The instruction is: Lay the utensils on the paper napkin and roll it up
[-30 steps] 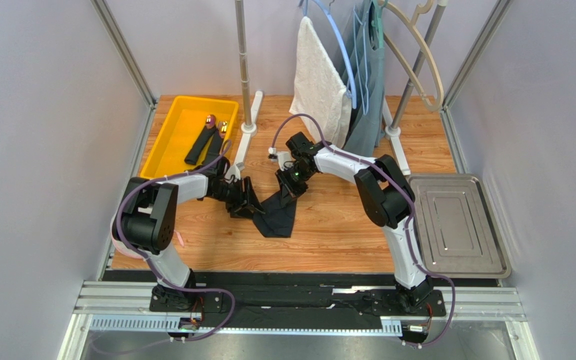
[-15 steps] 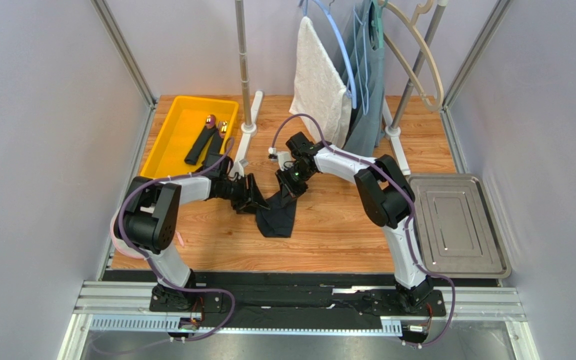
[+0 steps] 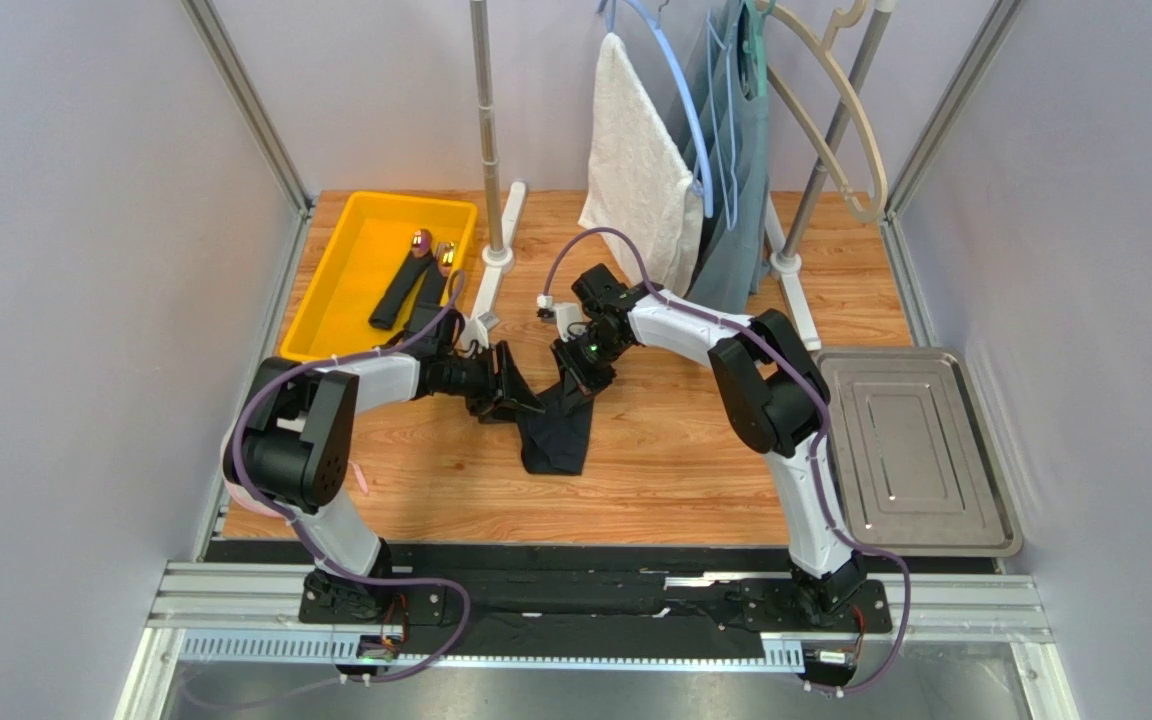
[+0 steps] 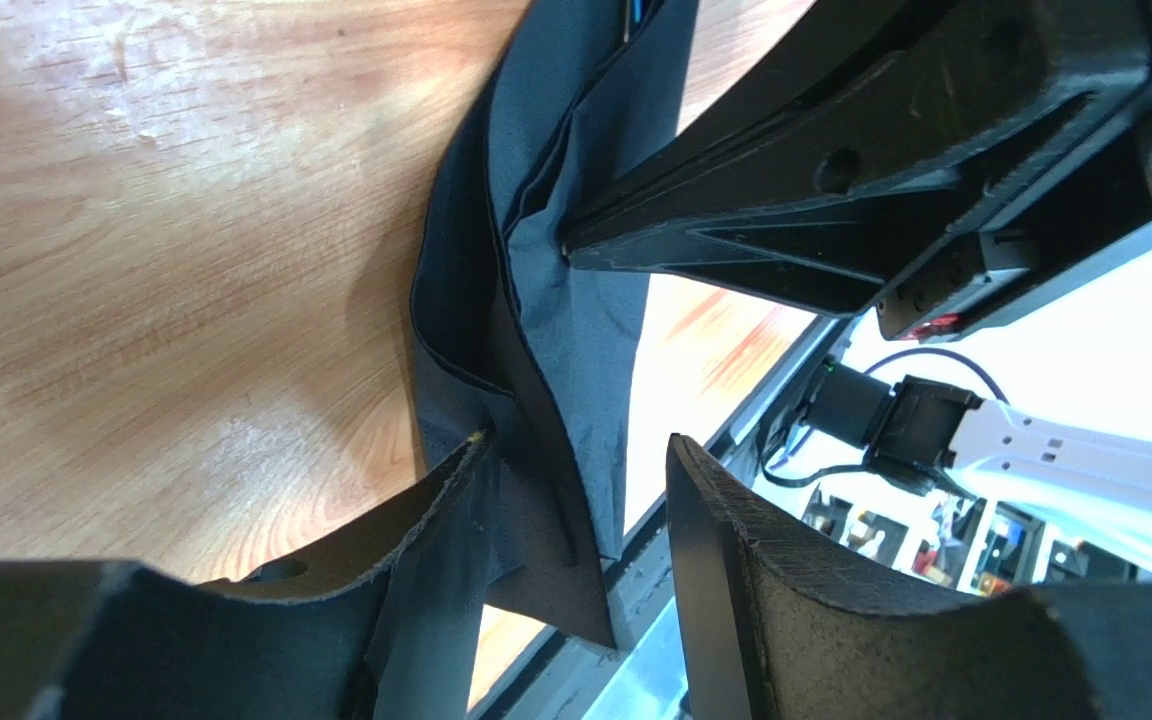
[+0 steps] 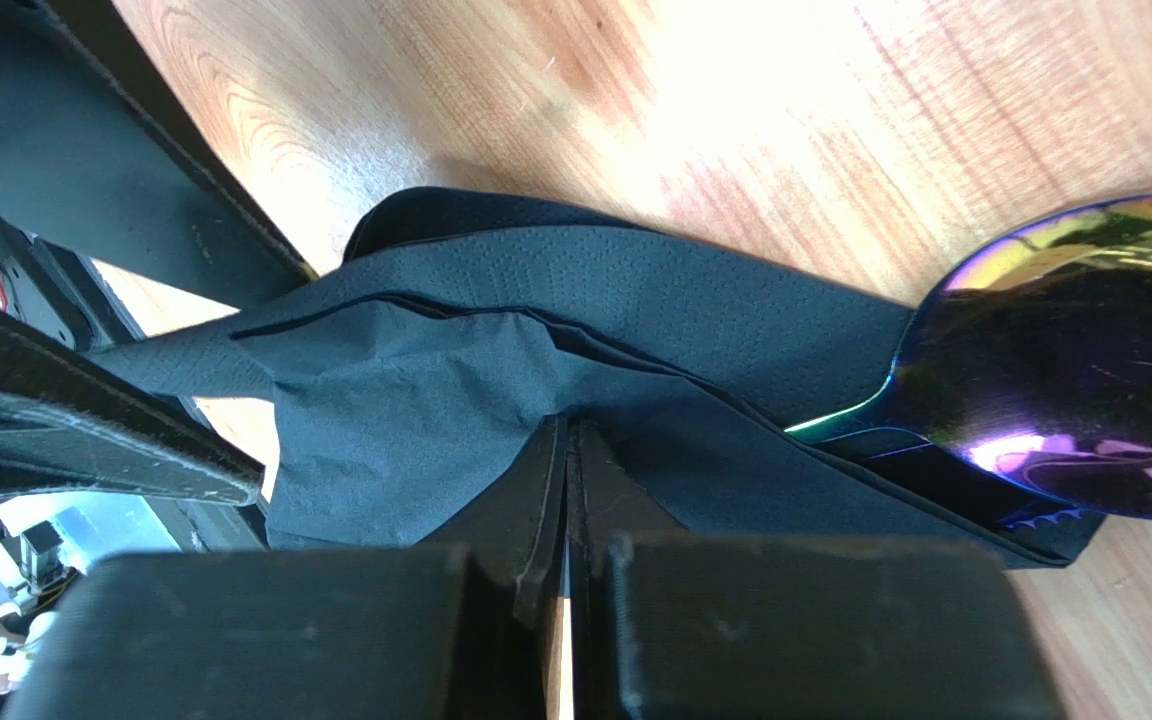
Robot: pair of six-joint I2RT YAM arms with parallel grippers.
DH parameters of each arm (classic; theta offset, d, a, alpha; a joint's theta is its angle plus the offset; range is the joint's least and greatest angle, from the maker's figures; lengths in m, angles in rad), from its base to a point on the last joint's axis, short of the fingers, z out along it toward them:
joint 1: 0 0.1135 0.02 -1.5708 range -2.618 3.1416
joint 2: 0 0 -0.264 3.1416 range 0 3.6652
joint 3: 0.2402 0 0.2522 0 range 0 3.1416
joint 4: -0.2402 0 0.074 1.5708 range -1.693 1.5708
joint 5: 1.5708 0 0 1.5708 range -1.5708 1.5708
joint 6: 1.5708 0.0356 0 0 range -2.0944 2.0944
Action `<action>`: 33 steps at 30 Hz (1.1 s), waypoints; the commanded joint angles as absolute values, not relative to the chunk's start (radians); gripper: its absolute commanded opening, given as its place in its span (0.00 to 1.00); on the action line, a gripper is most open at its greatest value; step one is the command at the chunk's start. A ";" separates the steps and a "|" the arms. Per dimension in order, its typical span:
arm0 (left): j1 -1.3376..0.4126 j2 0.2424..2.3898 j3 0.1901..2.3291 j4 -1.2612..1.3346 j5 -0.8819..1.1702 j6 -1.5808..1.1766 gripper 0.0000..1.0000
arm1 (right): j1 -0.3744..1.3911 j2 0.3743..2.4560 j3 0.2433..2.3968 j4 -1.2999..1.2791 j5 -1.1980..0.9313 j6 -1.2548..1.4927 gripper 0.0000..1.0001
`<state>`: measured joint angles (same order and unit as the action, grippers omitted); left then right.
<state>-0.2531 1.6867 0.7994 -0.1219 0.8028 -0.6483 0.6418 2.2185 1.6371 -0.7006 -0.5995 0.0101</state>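
Midway across the surface (image 3: 687,465) the napkin (image 3: 555,432), spoon (image 5: 1078,360) poking out, trails lengthwise toward the near edge from the right jaws pinching its far end, with the left jaws spread astride its left edge.

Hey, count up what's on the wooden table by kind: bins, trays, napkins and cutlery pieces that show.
Yellow bin: 1
Metal tray: 1
Black paper napkins: 3 (two rolled up in the bin, plus the one being worked on)
Cutlery pieces: 3 (two lying in the bin, plus one iridescent spoon poking out of the napkin)
Total: 8
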 commanded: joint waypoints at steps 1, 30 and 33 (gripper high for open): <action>-0.255 1.709 0.810 -0.153 0.778 -0.623 0.56 | 0.650 2.281 1.612 -0.756 -0.512 -0.023 0.01; -0.179 1.775 0.828 -0.246 0.799 -0.512 0.54 | 0.652 2.290 1.621 -0.761 -0.514 -0.020 0.01; -0.181 1.769 0.834 -0.229 0.819 -0.518 0.44 | 0.650 2.292 1.624 -0.764 -0.509 -0.023 0.00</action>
